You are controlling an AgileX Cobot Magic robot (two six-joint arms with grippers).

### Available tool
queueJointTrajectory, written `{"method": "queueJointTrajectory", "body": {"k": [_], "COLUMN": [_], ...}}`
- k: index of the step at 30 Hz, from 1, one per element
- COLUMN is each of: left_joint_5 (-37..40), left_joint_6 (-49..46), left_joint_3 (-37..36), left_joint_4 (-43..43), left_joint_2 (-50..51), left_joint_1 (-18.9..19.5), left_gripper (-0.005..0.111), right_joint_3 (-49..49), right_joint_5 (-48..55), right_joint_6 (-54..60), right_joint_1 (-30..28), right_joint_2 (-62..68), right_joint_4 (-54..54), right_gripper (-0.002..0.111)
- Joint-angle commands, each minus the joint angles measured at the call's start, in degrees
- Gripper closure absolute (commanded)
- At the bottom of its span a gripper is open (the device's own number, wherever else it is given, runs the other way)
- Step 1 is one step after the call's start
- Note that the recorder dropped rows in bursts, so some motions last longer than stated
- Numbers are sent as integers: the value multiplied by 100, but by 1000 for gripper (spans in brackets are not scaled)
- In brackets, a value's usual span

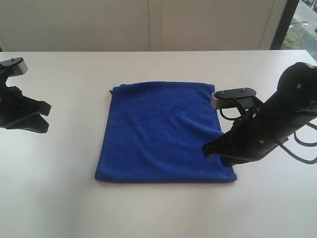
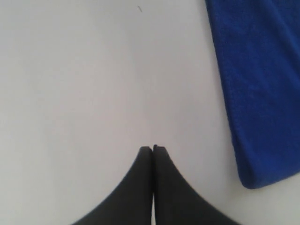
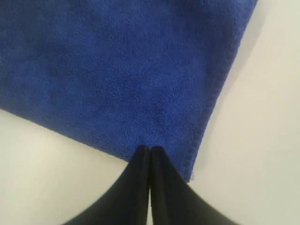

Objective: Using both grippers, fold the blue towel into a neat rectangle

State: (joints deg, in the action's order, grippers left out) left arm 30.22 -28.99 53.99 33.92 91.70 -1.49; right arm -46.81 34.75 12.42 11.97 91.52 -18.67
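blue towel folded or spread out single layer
Likely folded: the blue towel lies flat on the table, but its near edge looks thick and rounded, like doubled cloth. Fold count: cannot tell.

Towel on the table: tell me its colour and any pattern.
The towel is plain deep royal blue, with no pattern; the right wrist view shows it best.

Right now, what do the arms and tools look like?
Left arm and right arm: matte black, chunky. The left tool and right tool are pairs of smooth black tapering fingers. Grey-white box on each wrist; black cables loop off the right arm.
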Motion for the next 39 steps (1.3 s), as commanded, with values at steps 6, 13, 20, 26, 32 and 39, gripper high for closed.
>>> {"method": "queueJointTrajectory", "body": {"k": [6, 13, 20, 26, 32, 39], "left_joint_5": [795, 660, 499, 330, 231, 252], "left_joint_6": [-662, -782, -830, -830, -830, -830], "left_joint_3": [-16, -27, -26, -26, -26, -26], "left_joint_4": [734, 526, 414, 270, 241, 65], "left_joint_2": [-36, -31, -10, 465, 936, 1298], "left_joint_1": [-894, -2000, -2319, -2319, -2319, -2319], "left_gripper": [107, 107, 107, 107, 107, 107], "right_joint_3": [25, 25, 25, 25, 25, 25], "right_joint_5": [-43, -55, -101, -112, -124, -136], "right_joint_6": [-24, -24, -24, -24, -24, -24], "right_joint_1": [-4, -4, -4, -4, -4, -4], "right_joint_2": [4, 4, 4, 4, 4, 4], "right_joint_4": [25, 32, 32, 32, 32, 32], "right_gripper": [108, 108, 108, 108, 108, 108]}}
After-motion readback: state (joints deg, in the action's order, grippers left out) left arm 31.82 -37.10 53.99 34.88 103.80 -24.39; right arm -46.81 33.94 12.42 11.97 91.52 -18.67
